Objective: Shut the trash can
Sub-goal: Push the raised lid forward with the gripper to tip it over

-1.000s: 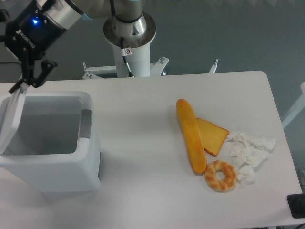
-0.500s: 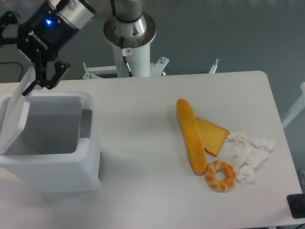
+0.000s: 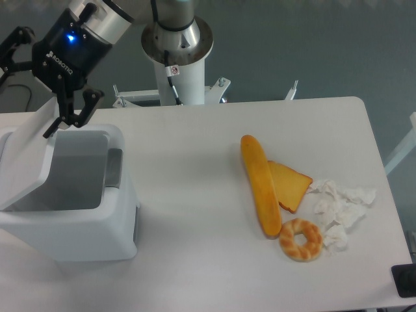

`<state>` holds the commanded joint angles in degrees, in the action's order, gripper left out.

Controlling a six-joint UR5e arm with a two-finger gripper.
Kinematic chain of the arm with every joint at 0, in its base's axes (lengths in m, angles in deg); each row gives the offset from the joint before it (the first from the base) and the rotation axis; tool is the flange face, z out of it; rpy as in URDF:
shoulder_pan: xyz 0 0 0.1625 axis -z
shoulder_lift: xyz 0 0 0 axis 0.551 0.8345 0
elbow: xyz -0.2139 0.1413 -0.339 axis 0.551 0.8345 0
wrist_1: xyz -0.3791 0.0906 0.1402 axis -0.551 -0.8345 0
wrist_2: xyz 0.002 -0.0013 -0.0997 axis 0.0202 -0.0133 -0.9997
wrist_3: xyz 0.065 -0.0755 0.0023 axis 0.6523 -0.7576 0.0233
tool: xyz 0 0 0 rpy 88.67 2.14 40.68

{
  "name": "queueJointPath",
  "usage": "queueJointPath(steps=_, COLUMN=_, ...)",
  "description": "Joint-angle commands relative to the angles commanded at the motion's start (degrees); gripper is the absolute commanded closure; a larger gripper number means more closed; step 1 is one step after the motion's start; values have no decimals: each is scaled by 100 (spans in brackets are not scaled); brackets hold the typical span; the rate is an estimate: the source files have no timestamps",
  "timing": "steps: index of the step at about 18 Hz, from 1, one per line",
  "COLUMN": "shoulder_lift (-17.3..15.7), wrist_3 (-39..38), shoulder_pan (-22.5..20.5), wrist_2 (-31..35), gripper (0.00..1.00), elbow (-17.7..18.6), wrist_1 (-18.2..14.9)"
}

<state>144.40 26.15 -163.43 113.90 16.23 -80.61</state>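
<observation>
The trash can is a large white boxy bin at the table's left edge, its grey inside showing. Its flat white lid is hinged on the left and leans over the left part of the opening, about half raised. A grey latch sits on the right rim. My gripper hangs at the lid's upper free edge with its black fingers spread. One fingertip lies against the lid; the other is up and to the left, clear of the opening. Nothing is clamped between them.
A long bread loaf, a cheese-coloured wedge, a bagel and crumpled white paper lie on the right half of the table. The robot's base column stands behind the table's far edge.
My gripper has moved to the right and slightly down. The lid has swung with it, from nearly upright at the left rim to leaning over the opening.
</observation>
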Motion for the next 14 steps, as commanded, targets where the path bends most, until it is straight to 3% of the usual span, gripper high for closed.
queueJointPath(steps=14, shoulder_lift=70, wrist_3=536, shoulder_pan=-149, wrist_2=484, gripper=0, elbow=105, wrist_1=0)
